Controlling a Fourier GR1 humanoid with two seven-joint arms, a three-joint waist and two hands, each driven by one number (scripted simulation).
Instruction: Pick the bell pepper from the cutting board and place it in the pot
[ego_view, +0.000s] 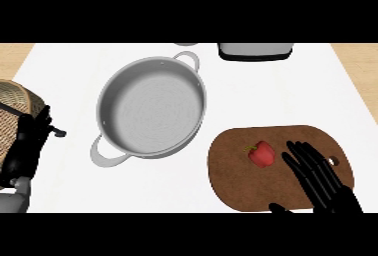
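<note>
A small, glossy red bell pepper (261, 153) with a green stem lies on the brown cutting board (251, 187), just left of the right hand's (325, 185) straight, open fingers (303, 155), untouched. The left hand (26, 147) rests open, well apart.

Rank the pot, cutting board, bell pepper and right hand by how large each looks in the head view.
1. cutting board
2. pot, somewhat smaller than the cutting board
3. right hand, open, over the board; partly cut off at the lower edge, so its rank is unsure
4. bell pepper, clearly smallest
</note>
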